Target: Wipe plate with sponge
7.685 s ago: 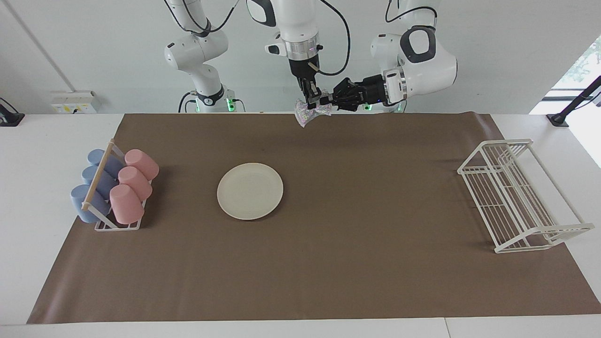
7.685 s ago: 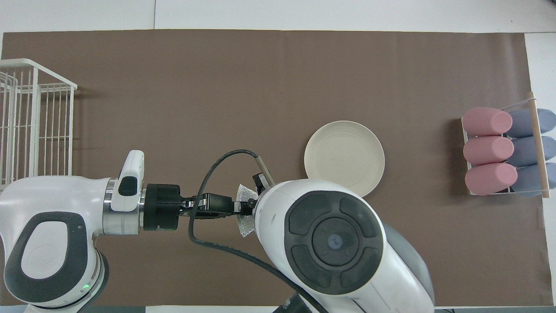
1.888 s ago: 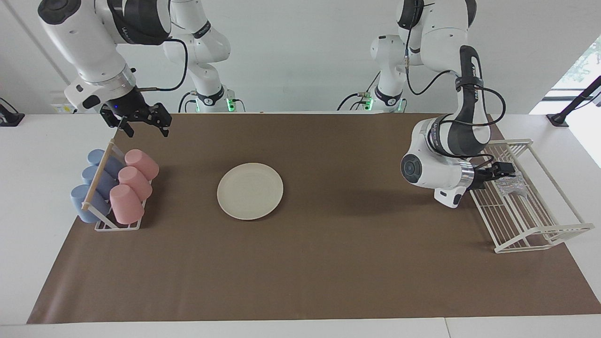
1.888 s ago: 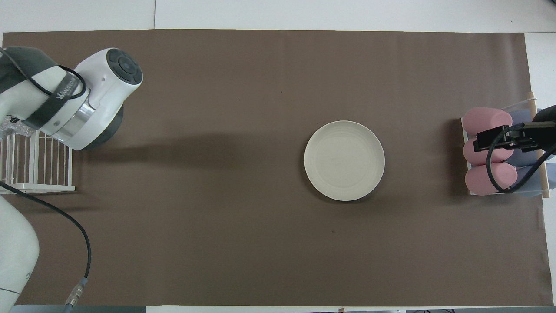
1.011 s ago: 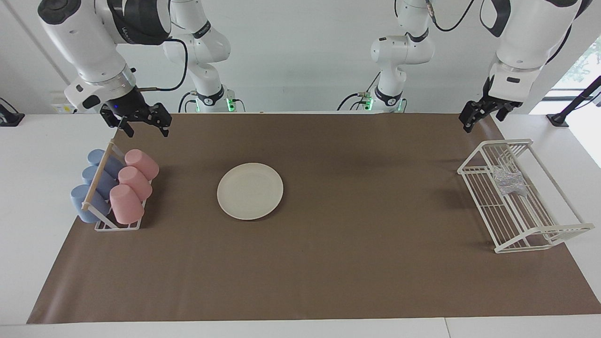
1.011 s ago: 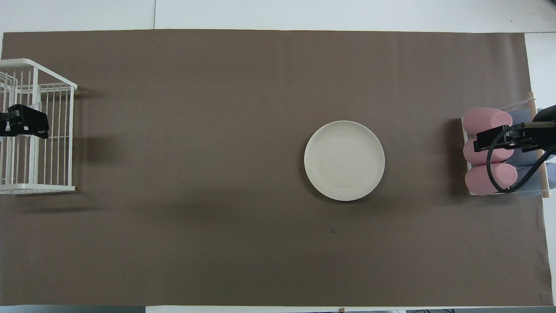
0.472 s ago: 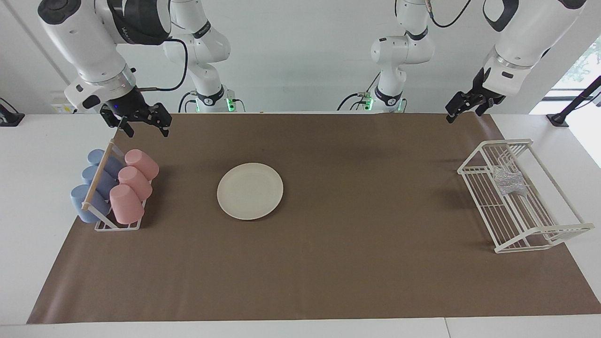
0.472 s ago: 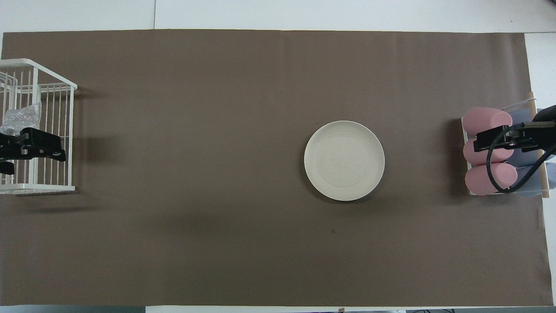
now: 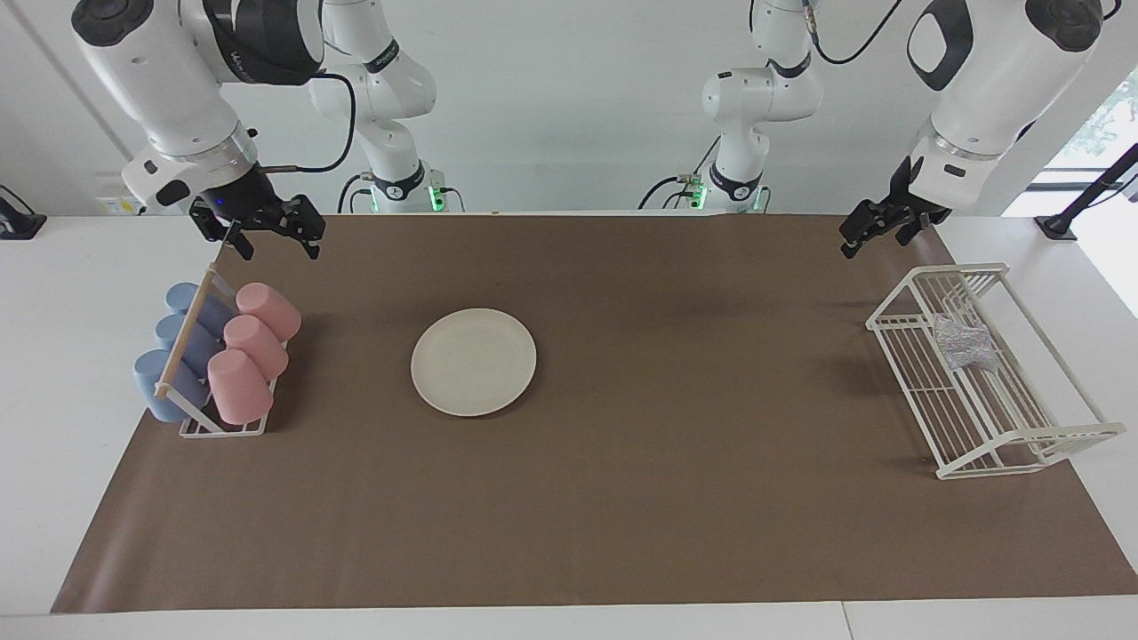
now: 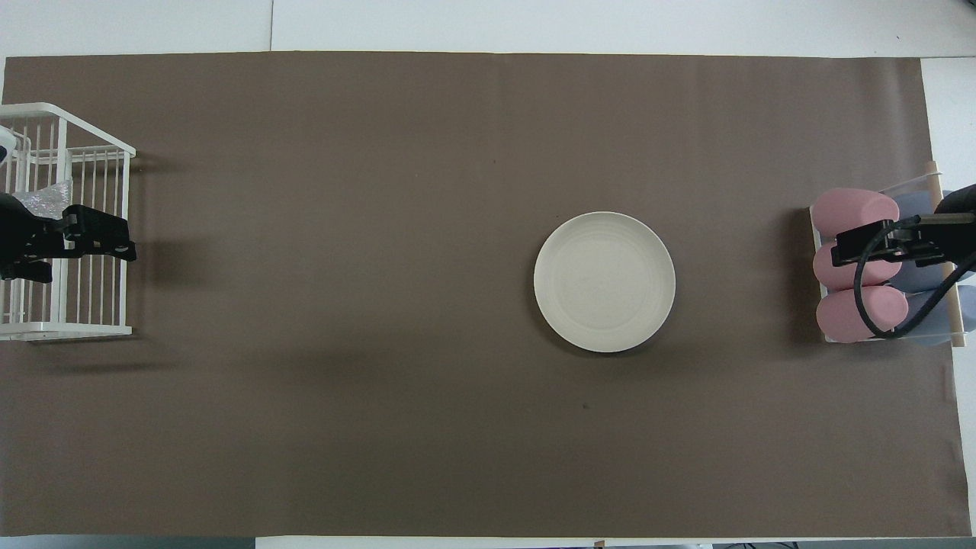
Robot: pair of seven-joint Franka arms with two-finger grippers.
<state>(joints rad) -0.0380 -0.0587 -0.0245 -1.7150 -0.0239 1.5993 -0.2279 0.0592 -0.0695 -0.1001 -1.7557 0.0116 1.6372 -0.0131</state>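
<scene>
Now released: sponge [image 9: 963,342] lying in the white wire rack [image 9: 1058,437] at the left arm's end of the table, no longer held. Left gripper [image 9: 876,230] raised clear above the mat near that rack, fingers apart, empty. Right gripper [image 9: 267,233] now opened, hovering above the cup rack [image 9: 222,428], fingers apart, empty. Plate [image 9: 474,362] flat on the mat [image 9: 622,516], well apart from the sponge. Judged: wiping finished or abandoned, arms retreating. Lettering on the right arm's dark band, not readable.
</scene>
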